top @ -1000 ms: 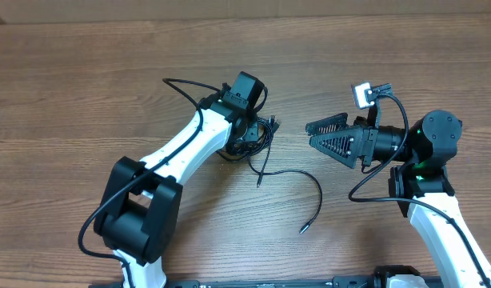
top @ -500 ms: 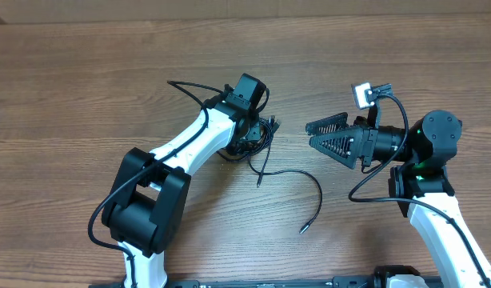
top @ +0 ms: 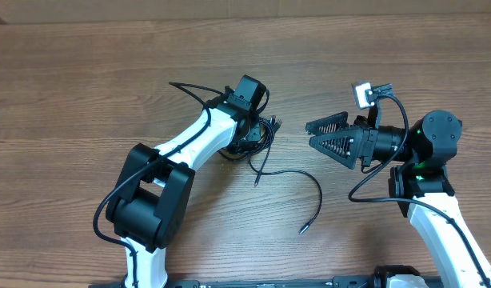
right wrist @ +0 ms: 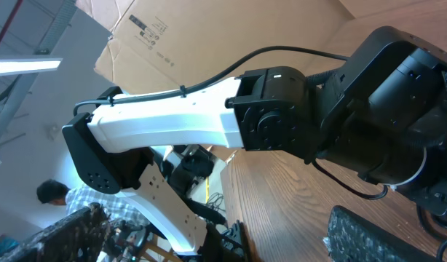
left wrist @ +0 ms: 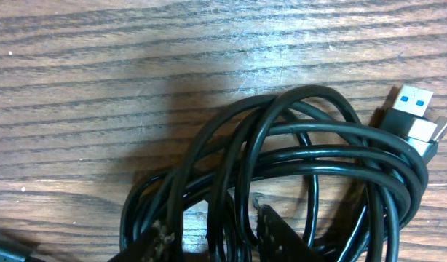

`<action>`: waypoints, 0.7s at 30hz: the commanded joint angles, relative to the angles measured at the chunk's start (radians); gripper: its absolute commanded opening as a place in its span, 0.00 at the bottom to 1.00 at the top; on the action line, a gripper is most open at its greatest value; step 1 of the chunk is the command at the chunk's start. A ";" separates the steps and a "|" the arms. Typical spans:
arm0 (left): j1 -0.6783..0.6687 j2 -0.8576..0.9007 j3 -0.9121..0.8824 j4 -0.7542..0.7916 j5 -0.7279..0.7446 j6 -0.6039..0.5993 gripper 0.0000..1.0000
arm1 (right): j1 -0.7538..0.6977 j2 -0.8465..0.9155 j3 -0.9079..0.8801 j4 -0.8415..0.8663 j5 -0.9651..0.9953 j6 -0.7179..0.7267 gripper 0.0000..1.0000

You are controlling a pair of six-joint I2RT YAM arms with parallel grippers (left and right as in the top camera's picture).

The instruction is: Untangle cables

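The cables [top: 261,140] lie as a black coil in the middle of the table, with one loose cord [top: 297,173] curving out to a plug [top: 303,230]. My left gripper [top: 249,138] is down on the coil. In the left wrist view the cables [left wrist: 311,145] loop tightly, with two silver USB plugs [left wrist: 416,116] at the right. The left gripper [left wrist: 212,240] straddles several strands; its fingers [left wrist: 276,234] are still apart, and wood shows between them. My right gripper [top: 309,134] hovers open to the right of the coil, holding nothing.
The wooden table [top: 85,88] stretches around the coil. The left arm's own thick wire [top: 185,86] arcs above its forearm. The right wrist view shows the left arm [right wrist: 172,124], cardboard boxes [right wrist: 147,33] and a person [right wrist: 52,195] beyond the table edge.
The left arm's elbow and lower links have swung to the right while its wrist stays over the coil. The right arm has not moved.
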 commanded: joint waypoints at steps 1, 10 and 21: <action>0.005 0.017 -0.002 0.003 0.005 -0.009 0.29 | -0.002 -0.003 0.014 0.006 0.013 -0.008 0.93; 0.005 0.017 -0.002 0.003 0.001 -0.008 0.24 | -0.002 -0.003 0.014 0.006 0.001 -0.007 0.86; 0.005 0.017 -0.002 0.003 0.001 -0.005 0.04 | -0.002 -0.003 0.014 0.006 -0.007 -0.007 0.68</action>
